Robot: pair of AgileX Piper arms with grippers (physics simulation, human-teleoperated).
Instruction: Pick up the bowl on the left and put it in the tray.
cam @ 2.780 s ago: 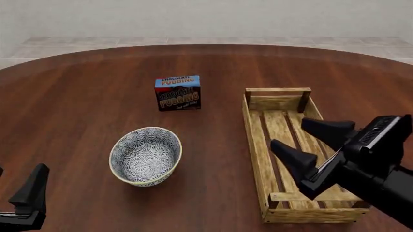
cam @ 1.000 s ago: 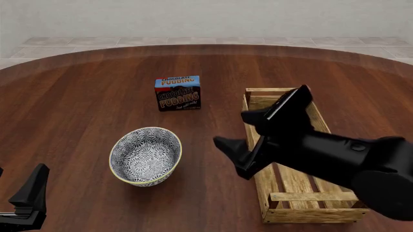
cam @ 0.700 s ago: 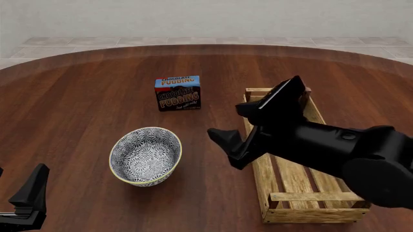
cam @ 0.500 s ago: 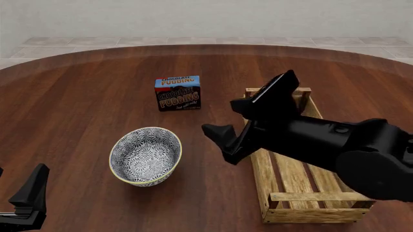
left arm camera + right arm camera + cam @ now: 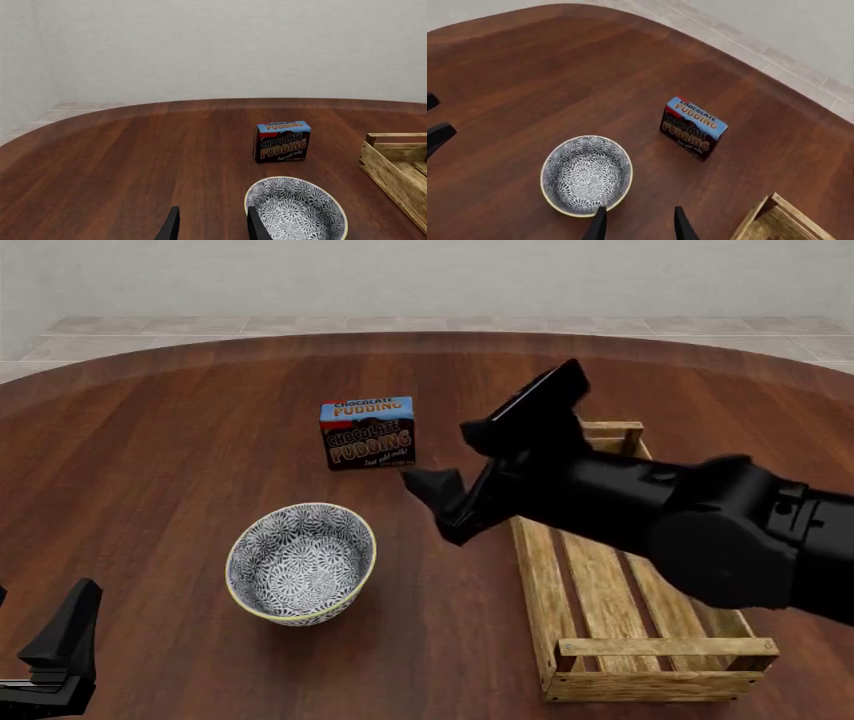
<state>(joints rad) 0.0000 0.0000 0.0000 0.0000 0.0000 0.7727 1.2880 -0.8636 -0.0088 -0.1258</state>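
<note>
The blue-and-white bowl (image 5: 300, 562) with a cream rim sits upright on the table's left half, nothing touching it. To its right lies the long slatted wooden tray (image 5: 539, 585), holding nothing. My right gripper (image 5: 438, 453) hovers open above the gap between the bowl and the tray's far end, and its wrist view looks down on the bowl (image 5: 586, 175) just beyond its gripper (image 5: 639, 226). The left gripper (image 5: 212, 227) stays open and low at the near left edge, short of the bowl (image 5: 295, 211); one of its fingers (image 5: 64, 635) shows in the front view.
A blue-and-brown chocolate pudding box (image 5: 367, 432) stands upright behind the bowl, close to the right gripper's fingers. The right arm's black body (image 5: 667, 515) covers the tray's far end. The round dark wooden table (image 5: 174, 430) ends at a tiled floor beyond.
The right arm has swung from over the tray's near end leftward and farther away, to beside the pudding box. The bowl, tray and left arm have not moved.
</note>
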